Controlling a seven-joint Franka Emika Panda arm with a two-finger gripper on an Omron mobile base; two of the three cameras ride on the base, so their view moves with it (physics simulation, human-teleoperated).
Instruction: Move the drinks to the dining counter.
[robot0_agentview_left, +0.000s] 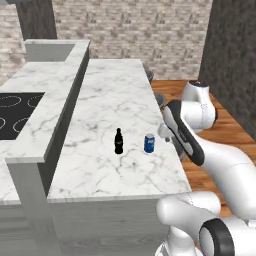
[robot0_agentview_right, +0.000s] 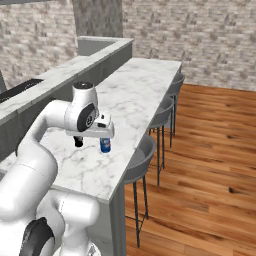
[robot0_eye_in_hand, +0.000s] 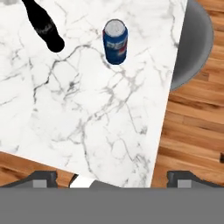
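- Wide-open two-finger gripper (robot0_eye_in_hand: 111, 177) in the hand view, its two dark finger tips (robot0_eye_in_hand: 41, 178) spread far apart at the bottom with nothing between them.
- Same view, looking down on the long white grey-veined marble dining counter (robot0_eye_in_hand: 92, 113): polished and smooth, thin grey veins branching across it, one straight edge running down the right.
- On that marble stands the short blue soda can (robot0_eye_in_hand: 115, 41), a plain cylinder with a dull silver lid and white lettering with a red patch on the side; the letters are too blurred to read for certain.
- Just beside it, apart, is the small glossy black bottle (robot0_eye_in_hand: 43, 26) with a narrow neck and a faint pale label that can't be read.
- Past the counter edge there's a round grey stool seat (robot0_eye_in_hand: 192, 43) over warm brown wooden plank floor (robot0_eye_in_hand: 192, 131).
- Over to the left base view: bottle (robot0_agentview_left: 118, 141) and can (robot0_agentview_left: 149, 143) stand upright side by side, not touching, near the counter's (robot0_agentview_left: 115, 95) right edge; a raised marble ledge (robot0_agentview_left: 55, 105) runs along the left, with a black glass cooktop (robot0_agentview_left: 15, 115) beyond.
- Right base view: the can (robot0_agentview_right: 105, 145) peeks out under the white hand, the bottle's base (robot0_agentview_right: 78, 142) beside it; grey stools (robot0_agentview_right: 142, 157) line the counter (robot0_agentview_right: 135, 95), pale brick wall (robot0_agentview_right: 200, 35) behind.
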